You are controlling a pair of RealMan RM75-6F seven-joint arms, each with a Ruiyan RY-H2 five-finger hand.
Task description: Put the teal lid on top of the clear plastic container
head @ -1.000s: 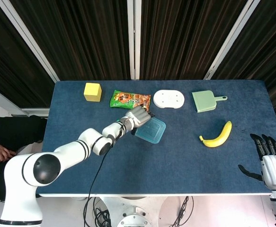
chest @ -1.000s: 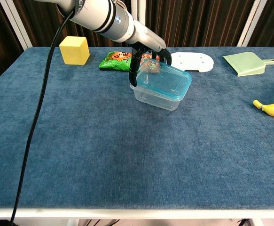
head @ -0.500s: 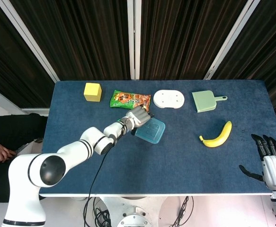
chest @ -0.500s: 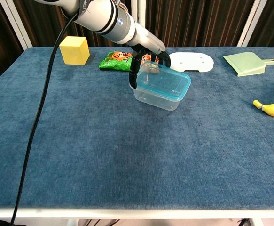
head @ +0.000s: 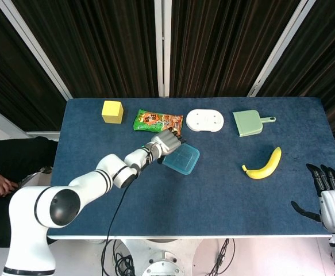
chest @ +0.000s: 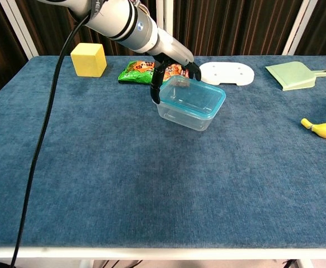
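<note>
Teal lid (chest: 195, 98) sits on top of the clear plastic container (chest: 186, 115), near mid-bench, slightly toward the far side. In head view the lid (head: 180, 159) covers the container almost wholly, so only the teal top reads there. Left hand (chest: 171, 70) is at the lid's far-left corner; dark fingers (chest: 156, 89) curl down over that edge and seem to touch the rim, thumb down at the left edge. From head view the same hand (head: 166, 141) lies just left of and overlapping the lid corner. Cannot tell whether the fingers actually pinch the lid or merely rest against it: the contact is hidden behind the hand and seen only through clear plastic. Right hand (head: 327, 191) shows at the lower right, over the bench's near-right corner, well apart from everything, fingers spread and upright, holding nothing; its lower part is cut off by the frame. Behind the container: snack packet (chest: 146, 71), partly hidden by the left hand. Further out on the blue bench (chest: 151, 184): yellow block (chest: 88, 58), white oval plate (chest: 228, 72), green dustpan (chest: 293, 75), banana (chest: 322, 128) cut off in chest view.
</note>
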